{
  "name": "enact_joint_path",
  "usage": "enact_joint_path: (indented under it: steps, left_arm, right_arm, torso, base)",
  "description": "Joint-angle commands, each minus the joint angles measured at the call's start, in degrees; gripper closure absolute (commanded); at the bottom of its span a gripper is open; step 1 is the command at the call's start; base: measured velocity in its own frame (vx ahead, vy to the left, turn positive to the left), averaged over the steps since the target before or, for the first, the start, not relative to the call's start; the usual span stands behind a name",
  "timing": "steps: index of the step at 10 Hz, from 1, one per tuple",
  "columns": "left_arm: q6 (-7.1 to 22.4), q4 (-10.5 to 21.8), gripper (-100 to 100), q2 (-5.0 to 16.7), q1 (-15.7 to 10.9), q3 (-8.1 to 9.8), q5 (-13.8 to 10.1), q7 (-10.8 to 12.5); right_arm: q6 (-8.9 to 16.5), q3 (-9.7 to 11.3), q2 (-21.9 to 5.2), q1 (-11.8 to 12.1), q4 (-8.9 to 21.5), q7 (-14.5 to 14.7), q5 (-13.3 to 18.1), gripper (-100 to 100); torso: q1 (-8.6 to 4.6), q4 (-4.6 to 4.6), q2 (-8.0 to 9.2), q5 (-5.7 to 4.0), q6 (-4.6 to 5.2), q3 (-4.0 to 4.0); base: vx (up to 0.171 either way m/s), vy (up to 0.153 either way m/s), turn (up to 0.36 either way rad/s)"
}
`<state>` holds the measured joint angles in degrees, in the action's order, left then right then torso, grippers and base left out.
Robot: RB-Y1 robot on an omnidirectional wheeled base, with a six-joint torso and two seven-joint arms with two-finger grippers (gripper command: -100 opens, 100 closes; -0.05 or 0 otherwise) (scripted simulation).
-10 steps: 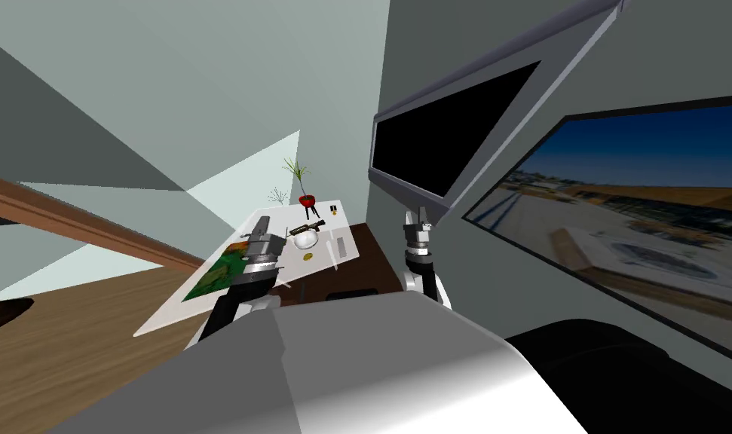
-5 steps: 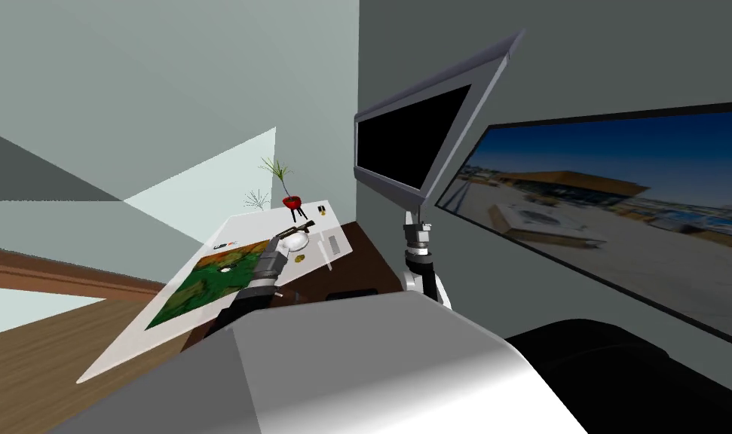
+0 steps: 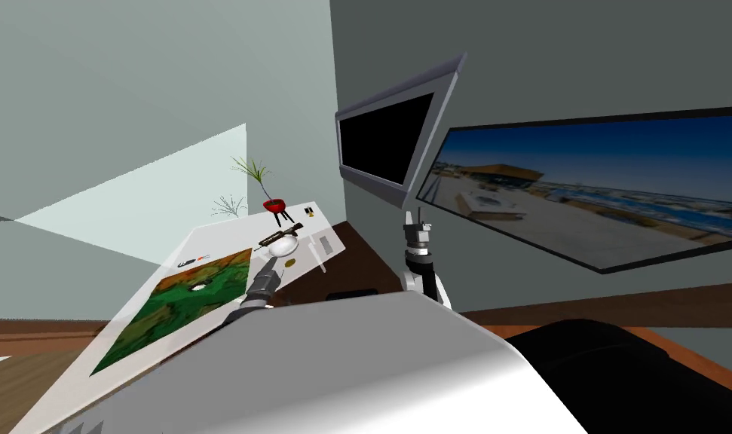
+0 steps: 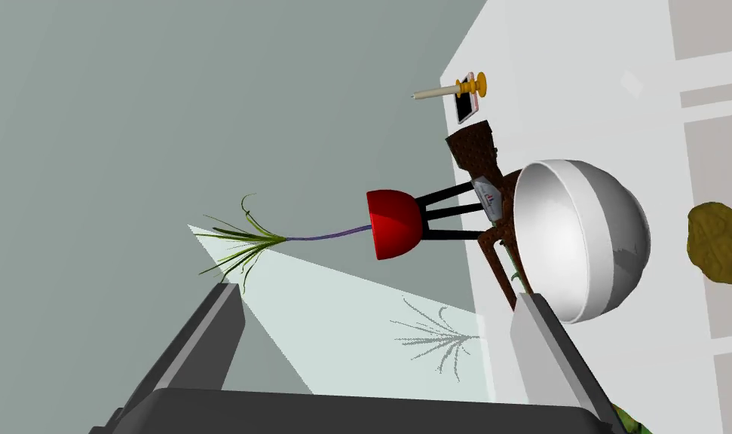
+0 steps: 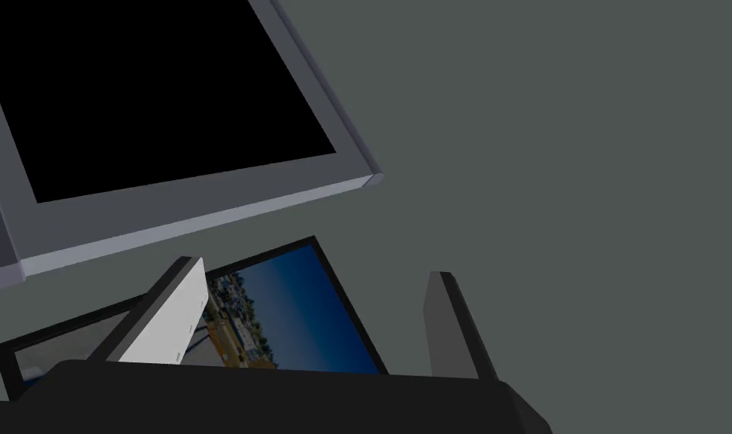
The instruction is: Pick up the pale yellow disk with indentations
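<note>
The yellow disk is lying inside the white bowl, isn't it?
No. The yellow disk is lying on the white table beside the white bowl, not inside it. The left wrist view shows this.

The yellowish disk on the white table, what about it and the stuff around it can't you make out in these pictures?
The disk: left wrist view, its far side is cut off by the picture's edge; head view, too small to show indentations.
The brown object: left wrist view, partly hidden behind the white bowl.
Two small items beside the green picture: head view, too small to name.
</note>
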<state>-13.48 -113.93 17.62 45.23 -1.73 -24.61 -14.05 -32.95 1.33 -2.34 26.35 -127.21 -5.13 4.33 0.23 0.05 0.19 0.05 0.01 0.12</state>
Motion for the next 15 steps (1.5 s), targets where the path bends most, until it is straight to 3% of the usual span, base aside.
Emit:
enact_joint_path:
  steps: [1,3,4,5,10,11,13,14,15]
  left_arm:
    - [1.3,0.3,-100,0.8,1.2,0.28,-1.6,-0.8]
    - [3.9,4.0,-100,3.6,5.1,0.34,-5.6,-3.9]
    - [3.9,4.5,-100,3.6,5.1,0.34,-7.1,-3.9]
    - [5.2,6.7,-100,5.0,7.0,0.38,-9.0,-5.4]
    - [8.1,11.0,-100,7.7,10.6,0.51,-15.7,-8.4]
    - [8.1,11.0,-100,7.7,10.6,0.51,-15.7,-8.4]
    - [11.1,15.0,-100,10.3,13.8,0.66,-20.2,-11.3]
    - [11.1,15.1,-100,10.3,13.8,0.66,-21.7,-11.3]
    - [12.7,17.1,-100,11.5,15.3,0.73,-23.9,-12.7]
  right_arm:
    - [0.0,0.0,0.0,0.0,0.0,0.0,0.0,0]
    - [0.0,0.0,0.0,0.0,0.0,0.0,0.0,0]
    - [0.0,0.0,0.0,0.0,0.0,0.0,0.0,0]
    - [0.0,0.0,0.0,0.0,0.0,0.0,0.0,0]
    - [0.0,0.0,0.0,0.0,0.0,0.0,0.0,0]
    - [0.0,0.0,0.0,0.0,0.0,0.0,0.0,0]
    - [0.0,0.0,0.0,0.0,0.0,0.0,0.0,0]
    - [0.0,0.0,0.0,0.0,0.0,0.0,0.0,0]
    - [0.0,0.0,0.0,0.0,0.0,0.0,0.0,0]
  torso:
    - [0.0,0.0,0.0,0.0,0.0,0.0]
    - [0.0,0.0,-0.01,-0.01,0.0,0.0]
    - [0.07,0.02,0.08,0.01,-0.01,0.05]
    - [0.08,0.02,0.02,0.01,-0.05,0.02]
    - [0.03,-0.01,-0.11,0.0,-0.02,-0.06]
    - [0.05,-0.02,-0.15,0.01,-0.06,-0.08]
    - [0.05,-0.03,-0.2,0.0,-0.03,-0.11]
    - [0.1,-0.02,-0.14,0.01,-0.02,-0.07]
    - [0.12,-0.02,-0.16,0.02,-0.05,-0.08]
  base:
    - [-0.048,0.015,-0.169]
    - [-0.071,0.023,-0.388]
    - [-0.062,0.028,-0.196]
    - [-0.041,0.009,-0.364]
    - [-0.034,0.012,-0.236]
    - [-0.01,0.01,0.011]
    - [-0.027,0.013,-0.359]
    - [-0.031,0.023,-0.256]
    - [-0.02,0.012,-0.403]
